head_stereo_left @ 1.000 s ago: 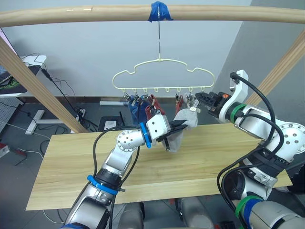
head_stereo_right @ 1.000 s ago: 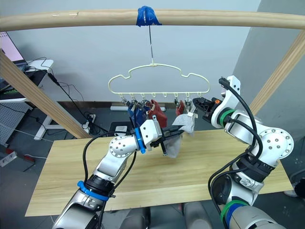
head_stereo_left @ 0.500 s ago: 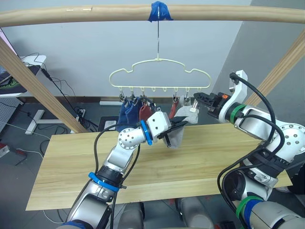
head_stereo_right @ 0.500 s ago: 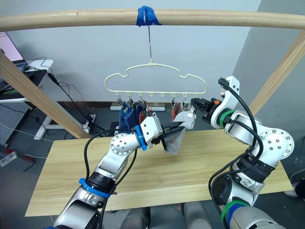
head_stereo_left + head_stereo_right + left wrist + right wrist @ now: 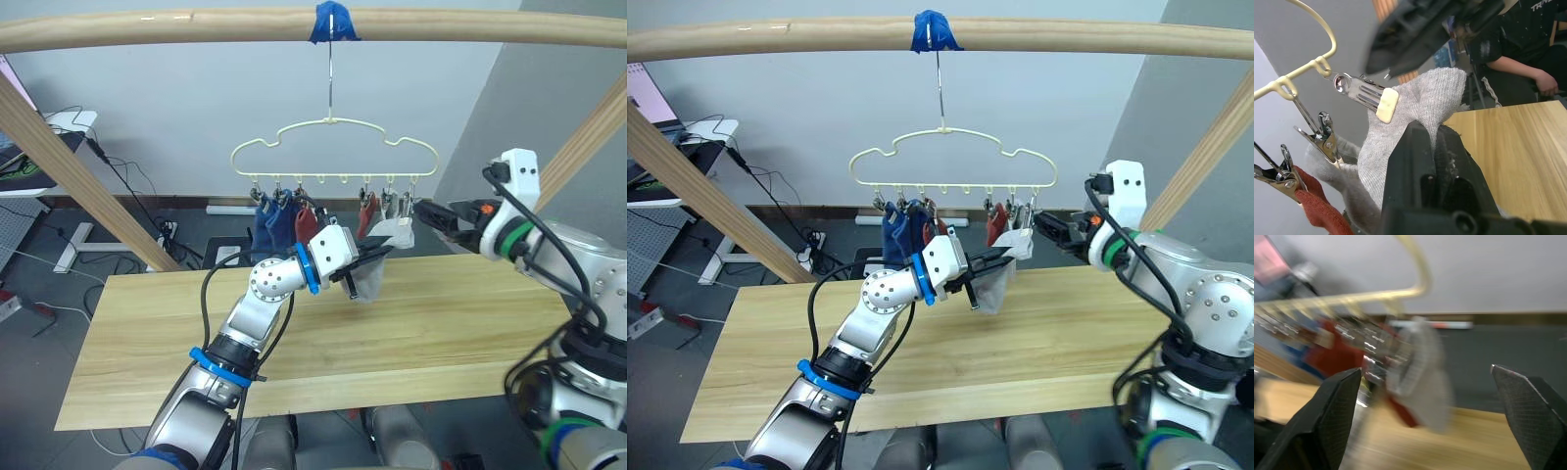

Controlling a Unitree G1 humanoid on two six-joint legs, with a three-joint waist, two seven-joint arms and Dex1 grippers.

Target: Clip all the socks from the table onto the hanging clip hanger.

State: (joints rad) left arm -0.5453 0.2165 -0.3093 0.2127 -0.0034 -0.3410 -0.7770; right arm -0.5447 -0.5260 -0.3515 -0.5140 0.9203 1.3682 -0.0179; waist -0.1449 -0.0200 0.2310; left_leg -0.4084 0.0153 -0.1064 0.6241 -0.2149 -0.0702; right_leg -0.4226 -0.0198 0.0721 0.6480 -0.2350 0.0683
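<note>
The pale yellow clip hanger (image 5: 333,147) hangs by its hook from the taped beam above the table (image 5: 441,323). Blue socks (image 5: 269,227) and rust red socks (image 5: 307,223) dangle from its clips. A metal clip (image 5: 1364,93) bites the top of a light grey sock (image 5: 1420,103). My left gripper (image 5: 380,253) is shut on that sock's lower part, just under the hanger's right end. My right gripper (image 5: 433,212) hovers open a short way right of that clip, its fingers (image 5: 1337,406) spread wide with nothing between them.
A thick wooden beam (image 5: 196,27) with blue tape runs across the top, with slanted wooden posts (image 5: 78,176) at both sides. A person (image 5: 1518,44) sits beyond the table. Cables and desk legs lie on the floor behind.
My right gripper has opened and drawn back to the right, away from the clip. The hanger swung left and came back. My left gripper still grips the grey sock.
</note>
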